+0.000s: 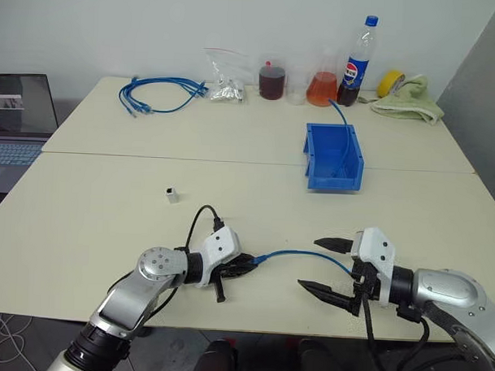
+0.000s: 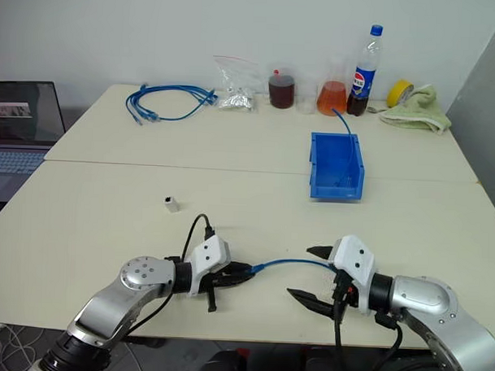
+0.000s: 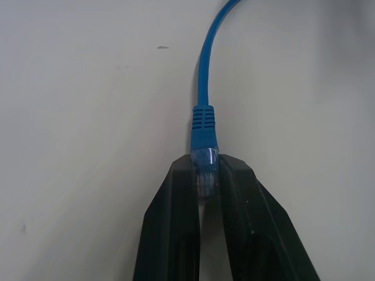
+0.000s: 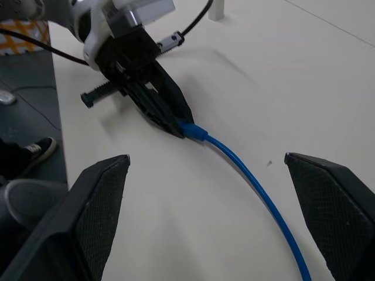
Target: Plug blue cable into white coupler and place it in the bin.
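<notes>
Near the worktop's front edge, the left gripper has its jaws clamped on the blue cable at its clear plug, the stiff part to hold; the light cord flops. The right gripper gapes wide.

Back edge of the counter is pretty cluttered: a coiled bundle of blue cables, a clear bag of small parts, then a jar of dark liquid next to a flask of orange liquid and a cola bottle. Over in the far right corner there's a yellow tape roll touching a crumpled greenish towel. An open laptop sits off the counter's left side.
</notes>
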